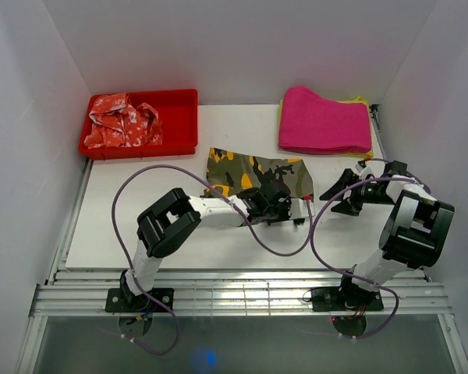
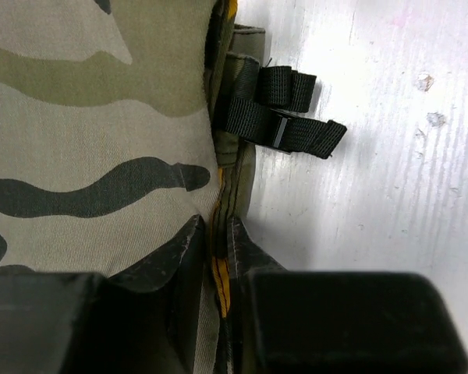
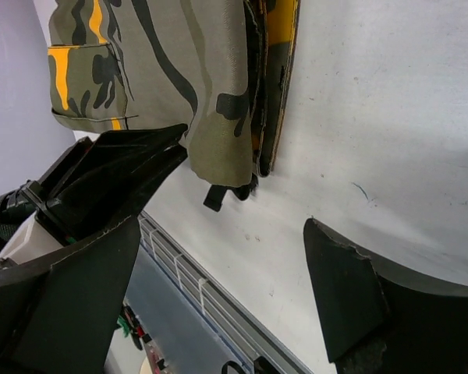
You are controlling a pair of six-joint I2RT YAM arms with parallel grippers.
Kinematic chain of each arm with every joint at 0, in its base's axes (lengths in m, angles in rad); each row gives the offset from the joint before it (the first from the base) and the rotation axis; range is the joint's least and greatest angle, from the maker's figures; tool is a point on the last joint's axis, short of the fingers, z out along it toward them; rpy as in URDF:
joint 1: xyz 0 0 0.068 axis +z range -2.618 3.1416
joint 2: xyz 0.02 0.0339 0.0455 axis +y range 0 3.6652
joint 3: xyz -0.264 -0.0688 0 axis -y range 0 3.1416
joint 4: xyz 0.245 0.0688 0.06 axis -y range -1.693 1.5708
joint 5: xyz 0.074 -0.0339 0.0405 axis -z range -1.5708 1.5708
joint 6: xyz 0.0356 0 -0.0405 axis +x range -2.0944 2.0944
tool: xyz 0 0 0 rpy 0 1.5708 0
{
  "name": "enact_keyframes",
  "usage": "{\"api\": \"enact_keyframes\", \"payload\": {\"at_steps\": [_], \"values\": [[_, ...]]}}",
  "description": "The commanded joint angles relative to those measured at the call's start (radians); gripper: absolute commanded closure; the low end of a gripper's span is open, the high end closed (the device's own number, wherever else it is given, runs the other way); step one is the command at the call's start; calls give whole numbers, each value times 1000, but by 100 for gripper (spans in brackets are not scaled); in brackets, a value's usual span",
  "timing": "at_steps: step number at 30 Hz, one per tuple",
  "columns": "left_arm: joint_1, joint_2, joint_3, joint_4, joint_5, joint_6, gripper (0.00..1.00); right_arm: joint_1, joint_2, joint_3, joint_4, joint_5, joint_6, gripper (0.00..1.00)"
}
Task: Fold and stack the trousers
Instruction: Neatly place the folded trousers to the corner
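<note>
A red bin (image 1: 179,117) holds a red-and-white garment (image 1: 123,121); pink folded cloth (image 1: 324,121) lies back right.

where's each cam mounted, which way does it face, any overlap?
Top external: above and behind the bases, looking down on the table; both arms, left claw on the trousers, right claw beside them.
Left wrist: on the left arm, looking along its fingers, which pinch the trousers' edge.
Right wrist: on the right arm, facing the trousers' corner between its wide-open fingers.
Shared: all three show the trousers on the table.
</note>
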Motion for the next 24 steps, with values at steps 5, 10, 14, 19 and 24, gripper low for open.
{"api": "enact_keyframes", "payload": {"at_steps": [5, 10, 14, 19, 24], "values": [[41, -106, 15, -22, 212, -123, 100, 44, 60, -46, 189, -64, 161, 10], [78, -110, 39, -37, 278, -178, 100, 88, 97, -54, 262, -59, 214, 10], [95, -110, 58, -40, 301, -198, 100, 130, 117, -55, 321, -58, 258, 10], [124, -103, 91, -48, 349, -243, 100, 173, 140, -72, 348, -29, 280, 10], [152, -89, 118, -46, 383, -298, 100, 181, 145, -74, 334, -15, 281, 10]]}}
